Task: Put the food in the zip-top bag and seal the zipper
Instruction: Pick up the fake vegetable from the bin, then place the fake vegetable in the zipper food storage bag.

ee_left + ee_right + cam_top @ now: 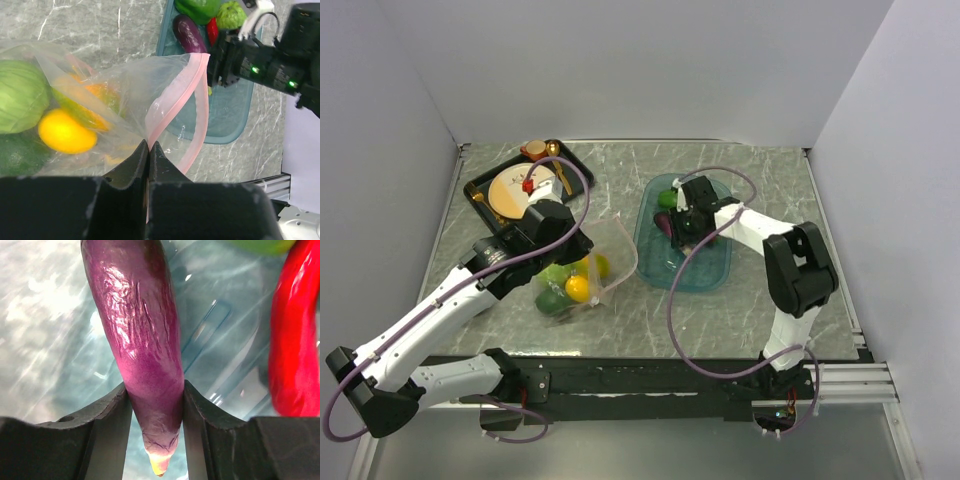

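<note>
The clear zip-top bag (pixel 582 270) lies at table centre-left holding a yellow lemon (pixel 66 131), an orange-yellow mango (pixel 95 96) and green round fruits (pixel 20 95). Its pale pink zipper (pixel 172 102) stands open toward the tub. My left gripper (pixel 148 145) is shut on the bag's mouth edge. My right gripper (pixel 155 390) is shut on the purple eggplant (pixel 140 320) inside the teal tub (pixel 705 270). A red chili (pixel 295 340) lies right of it. A green pepper (pixel 197 7) and a green round fruit (pixel 231 14) sit at the tub's far end.
A black tray (pixel 480 195) with a plate (pixel 512 192), an orange-brown cup and a gold spoon stands at the back left. White walls enclose the table on three sides. The arms' base rail runs along the near edge.
</note>
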Tool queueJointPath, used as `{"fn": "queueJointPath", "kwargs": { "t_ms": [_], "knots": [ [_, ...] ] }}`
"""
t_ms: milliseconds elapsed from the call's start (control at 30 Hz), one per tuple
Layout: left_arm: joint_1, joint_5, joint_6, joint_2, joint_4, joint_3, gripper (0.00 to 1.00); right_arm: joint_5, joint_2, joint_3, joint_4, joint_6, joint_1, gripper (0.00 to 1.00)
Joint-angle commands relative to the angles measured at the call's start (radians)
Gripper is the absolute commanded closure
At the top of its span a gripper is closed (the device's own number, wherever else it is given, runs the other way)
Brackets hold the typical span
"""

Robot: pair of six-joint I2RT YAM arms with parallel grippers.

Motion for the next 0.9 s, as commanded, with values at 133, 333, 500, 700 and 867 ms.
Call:
{"fn": "queueJointPath", "kwargs": {
  "t_ms": [133, 333, 500, 700, 867],
  "knots": [
    [0.003, -0.007, 0.016, -0.011, 0.009, 0.038, 0.95, -0.057, -0.268, -0.052, 0.025, 0.065, 0.004, 0.73],
    [0.004, 0.004, 0.018, -0.002, 0.025, 0.035, 0.95, -0.141, -0.512, -0.109, -0.015, 0.166, 0.007, 0.72],
    [0.006, 0.019, 0.015, 0.02, 0.052, 0.026, 0.95, -0.229, -0.682, -0.152, -0.031, 0.239, 0.096, 0.71],
    [0.004, 0.07, 0.011, 0.053, 0.095, 0.021, 0.98, -0.228, -0.739, -0.189, -0.024, 0.353, 0.277, 0.7],
    [0.006, 0.073, 0.007, 0.061, 0.104, 0.02, 0.99, -0.171, -0.687, -0.166, -0.087, 0.401, 0.345, 0.71]
  ]
}}
